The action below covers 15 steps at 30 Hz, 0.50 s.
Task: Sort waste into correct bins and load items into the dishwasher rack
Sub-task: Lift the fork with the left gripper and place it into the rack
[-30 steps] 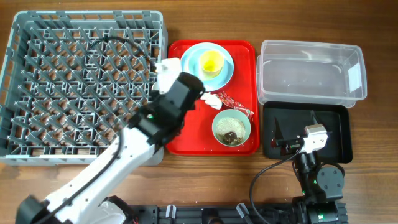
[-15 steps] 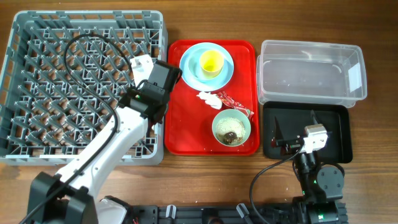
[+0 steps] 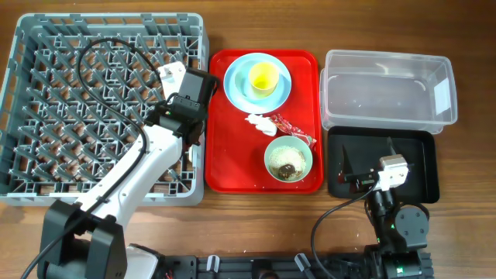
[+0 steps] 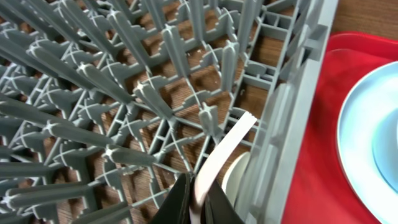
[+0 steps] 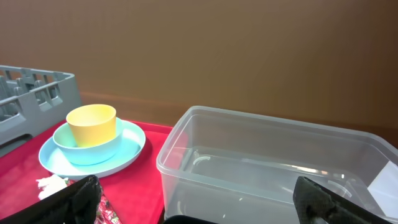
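- Wooden tabletop (image 3: 256, 225) carries a grey, peg-gridded dishwasher rack (image 3: 108, 19) at its left edge.
- Left gripper (image 4: 196, 199) clenches a curved white plastic utensil (image 4: 227, 146) by the rack's right edge.
- Right gripper (image 5: 196, 186) stands spread wide.

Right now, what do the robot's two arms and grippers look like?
The left arm has white links, black joints and a looping black cable. The left gripper has slim black fingers. The right arm is black, topped by a white block. The right gripper has dark, rough-looking fingers.
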{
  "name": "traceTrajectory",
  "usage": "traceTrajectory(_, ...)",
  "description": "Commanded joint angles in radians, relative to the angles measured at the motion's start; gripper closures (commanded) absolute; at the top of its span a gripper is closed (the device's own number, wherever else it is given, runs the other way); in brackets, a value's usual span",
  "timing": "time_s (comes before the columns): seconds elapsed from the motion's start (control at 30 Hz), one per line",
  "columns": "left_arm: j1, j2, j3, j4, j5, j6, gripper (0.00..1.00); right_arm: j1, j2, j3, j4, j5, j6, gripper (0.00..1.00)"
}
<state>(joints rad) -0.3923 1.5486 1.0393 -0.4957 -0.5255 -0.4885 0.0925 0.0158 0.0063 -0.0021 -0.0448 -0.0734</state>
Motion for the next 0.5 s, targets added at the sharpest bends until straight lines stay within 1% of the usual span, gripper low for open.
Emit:
traceTrajectory(0.0, 0.004, 0.011, 0.006, 0.003, 0.012, 0.014, 0.87, -0.005, -0.002, -0.001, 0.003, -0.009, -0.005, 0.0)
traceTrajectory(0.07, 0.004, 0.011, 0.006, 0.003, 0.012, 0.019, 0.85, -0.005, -0.002, -0.001, 0.003, -0.009, -0.005, 0.0)
traceTrajectory(0.17, 0.004, 0.011, 0.006, 0.011, 0.008, 0.048, 0.8, -0.005, -0.002, -0.001, 0.003, -0.009, -0.005, 0.0)
traceTrajectory(0.23, 0.004, 0.011, 0.006, 0.013, 0.008, 0.049, 0.69, -0.005, -0.002, -0.001, 0.003, -0.009, -0.005, 0.0)
traceTrajectory(0.43, 0.003, -0.008, 0.006, 0.018, 0.013, 0.066, 0.71, -0.005, -0.002, -0.001, 0.003, -0.009, -0.005, 0.0)
traceTrajectory(0.47, 0.003, -0.031, 0.006, 0.017, 0.048, 0.065, 0.73, -0.005, -0.002, -0.001, 0.003, -0.009, -0.005, 0.0)
